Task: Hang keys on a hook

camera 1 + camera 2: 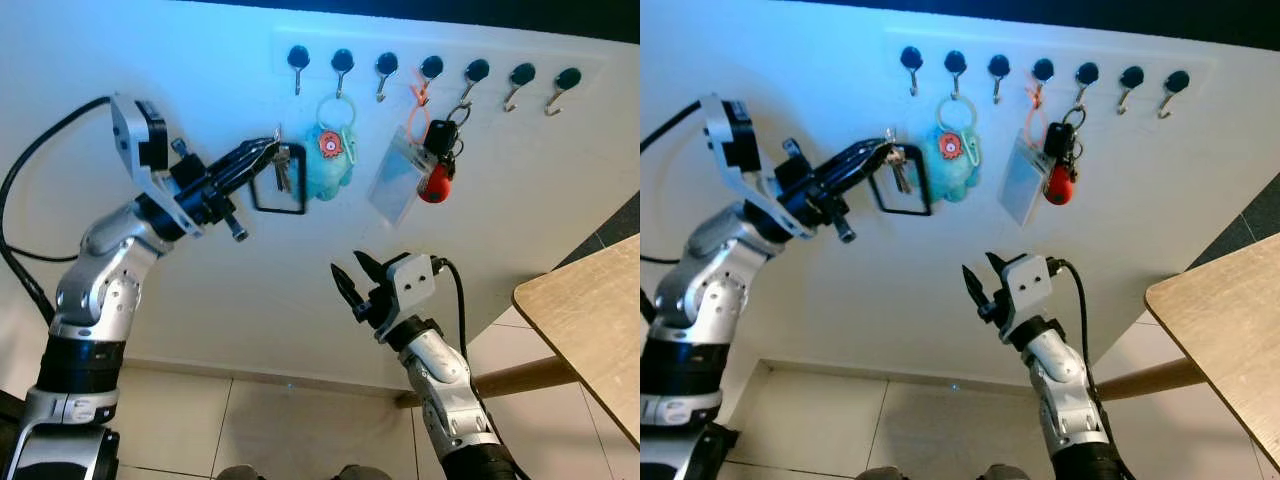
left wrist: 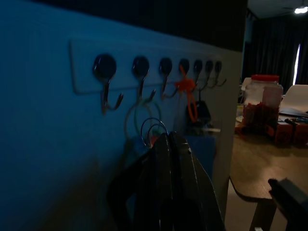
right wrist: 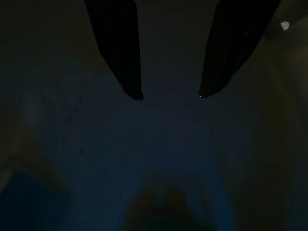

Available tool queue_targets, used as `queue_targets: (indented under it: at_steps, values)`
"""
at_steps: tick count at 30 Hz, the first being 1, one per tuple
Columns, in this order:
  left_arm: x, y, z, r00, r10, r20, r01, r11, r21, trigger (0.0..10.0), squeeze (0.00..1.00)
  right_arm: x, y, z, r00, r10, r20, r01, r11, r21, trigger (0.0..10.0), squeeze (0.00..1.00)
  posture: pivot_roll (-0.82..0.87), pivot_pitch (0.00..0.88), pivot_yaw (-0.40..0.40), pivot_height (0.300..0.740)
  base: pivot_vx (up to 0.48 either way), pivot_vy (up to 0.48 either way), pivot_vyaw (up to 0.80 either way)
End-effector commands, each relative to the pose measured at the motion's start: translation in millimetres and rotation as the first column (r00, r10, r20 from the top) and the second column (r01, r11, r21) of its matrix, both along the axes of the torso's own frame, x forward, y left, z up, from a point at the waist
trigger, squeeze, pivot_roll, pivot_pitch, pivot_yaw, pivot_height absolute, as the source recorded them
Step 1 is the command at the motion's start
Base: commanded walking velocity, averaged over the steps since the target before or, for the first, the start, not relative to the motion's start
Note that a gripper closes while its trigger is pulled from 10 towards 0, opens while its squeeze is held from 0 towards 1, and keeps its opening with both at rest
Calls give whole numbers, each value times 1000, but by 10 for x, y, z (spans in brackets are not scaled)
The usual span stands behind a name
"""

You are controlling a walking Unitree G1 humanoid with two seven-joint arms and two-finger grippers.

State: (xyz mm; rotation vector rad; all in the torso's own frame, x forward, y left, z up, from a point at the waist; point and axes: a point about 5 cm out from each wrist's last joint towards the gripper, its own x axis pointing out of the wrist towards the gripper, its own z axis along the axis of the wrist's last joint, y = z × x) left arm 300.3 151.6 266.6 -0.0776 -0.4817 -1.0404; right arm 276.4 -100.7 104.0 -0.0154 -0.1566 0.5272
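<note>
**A:** Left eye view, and we start on the left: the left claw (image 1: 262,157) is raised toward the wall, its fingers pinched together on the keys (image 1: 282,172), which dangle from the tips with a black square loop (image 1: 278,193) hanging just beneath.

**B:** So where are the keys against the target?

**A:** They sit below the leftmost hook (image 1: 297,62) of the hook rail (image 1: 440,68), a little to its left and close to the wall. That hook looks bare. In the left wrist view you can see the key ring (image 2: 153,129) poking out past the closed fingertips, with the row of hooks up ahead.

**B:** What would make this step go well?

**A:** I'd say lift the ring above the hook's upturned tip, bring it in toward the wall, then lower so the ring drops over the tip. Only then part the fingers. Letting go early would probably drop the bunch to the floor.

**B:** Any neighbours to watch?

**A:** Just to the right, the turquoise plush keychain (image 1: 328,160) hangs from the second hook, very near the keys, so a sideways swing could snag it. Further right hang a clear badge holder (image 1: 398,184) and a red-and-black key bunch (image 1: 438,165).

**B:** And the other arm?

**A:** The right claw (image 1: 353,272) waits low at centre, fingers spread apart and holding nothing. The wooden table (image 1: 590,320) is off at the far right.
</note>
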Motion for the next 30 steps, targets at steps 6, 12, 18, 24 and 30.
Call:
queue_targets:
  at_steps: [6,12,18,24,30]
  values:
    - [60,-261,42,996,-86,-2,85,995,-53,10000,0,25,0,85,1000,-2,9,2,1000,3,10000,0,65,72,-48,740,0,0,0]
    - [85,-396,110,991,-131,6,131,988,-81,10000,0,19,6,114,1000,-13,6,13,1000,5,10000,0,62,77,-45,740,0,0,0]
    - [103,-476,141,988,-156,7,156,984,-85,10000,0,8,21,128,1000,-12,2,12,1000,12,10000,0,64,78,-43,740,0,0,0]
    - [149,-494,130,989,-147,-5,146,985,-87,10000,0,7,33,156,1000,-15,6,14,1000,18,10000,0,65,78,-38,740,0,0,0]
    - [197,-528,148,990,-143,-6,142,985,-99,10000,0,7,35,162,1000,-17,4,17,1000,24,10000,0,62,79,-35,740,0,0,0]
